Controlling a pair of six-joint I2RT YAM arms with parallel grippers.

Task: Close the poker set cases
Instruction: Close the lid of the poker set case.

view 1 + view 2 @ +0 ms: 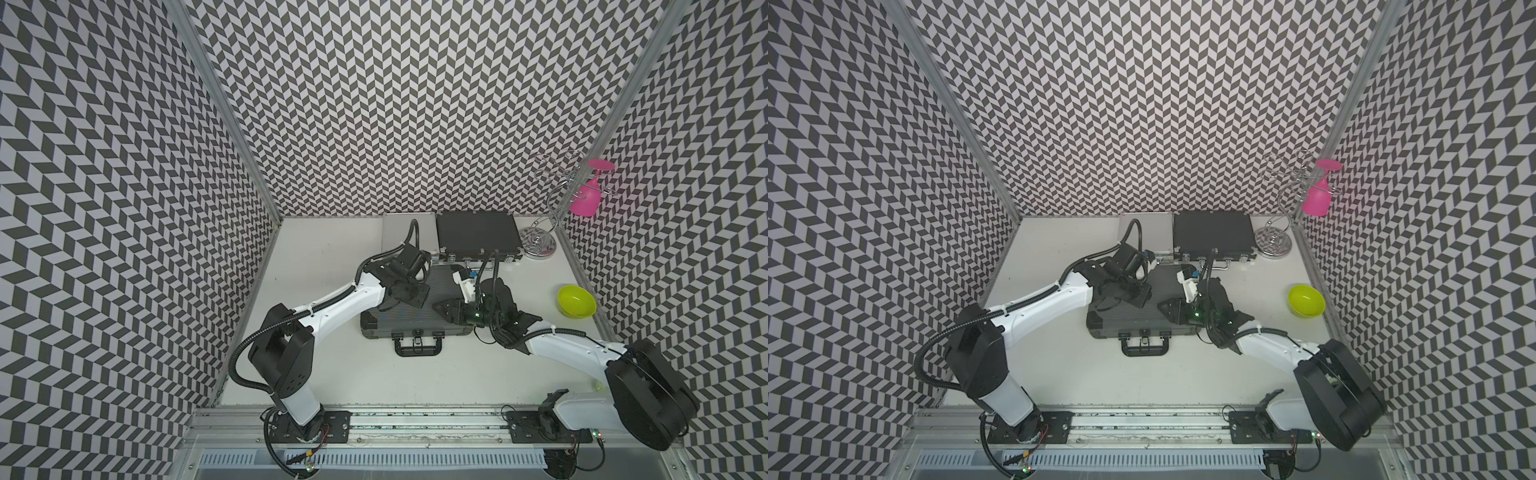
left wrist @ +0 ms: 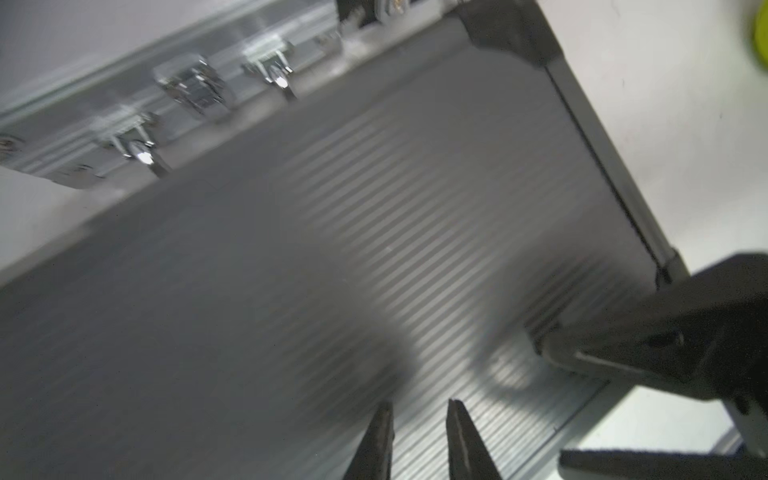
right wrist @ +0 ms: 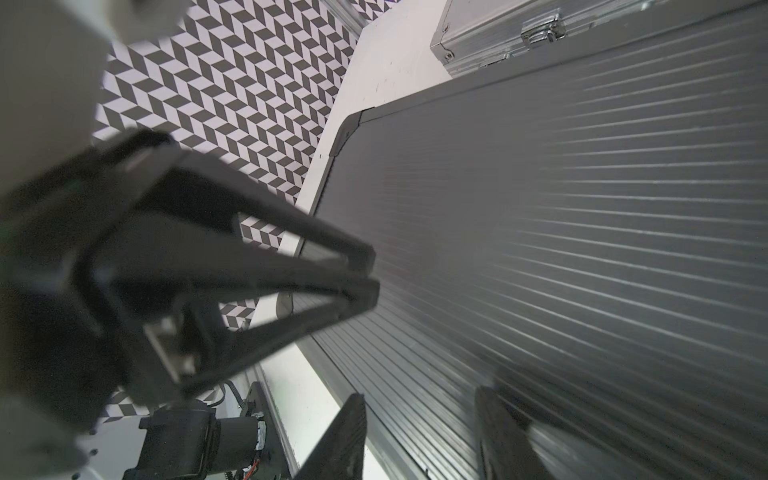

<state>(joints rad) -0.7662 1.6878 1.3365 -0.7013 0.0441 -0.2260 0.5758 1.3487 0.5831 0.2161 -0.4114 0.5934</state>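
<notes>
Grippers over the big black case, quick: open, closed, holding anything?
Left gripper: narrowly open, holding nothing.
Right gripper: partly open, empty, over the ribbed black case.

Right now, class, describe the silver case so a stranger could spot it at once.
Find the patterned back wall. Two cases lie against its foot; the silver case is the left one, beside the black case. It alone is square, pale metal.

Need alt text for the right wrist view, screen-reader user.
The ribbed black case fills most of the frame, lid flat. The left gripper reaches over its edge with jaws narrowly apart; the right gripper hangs open above the lid, the silver case beyond.
</notes>
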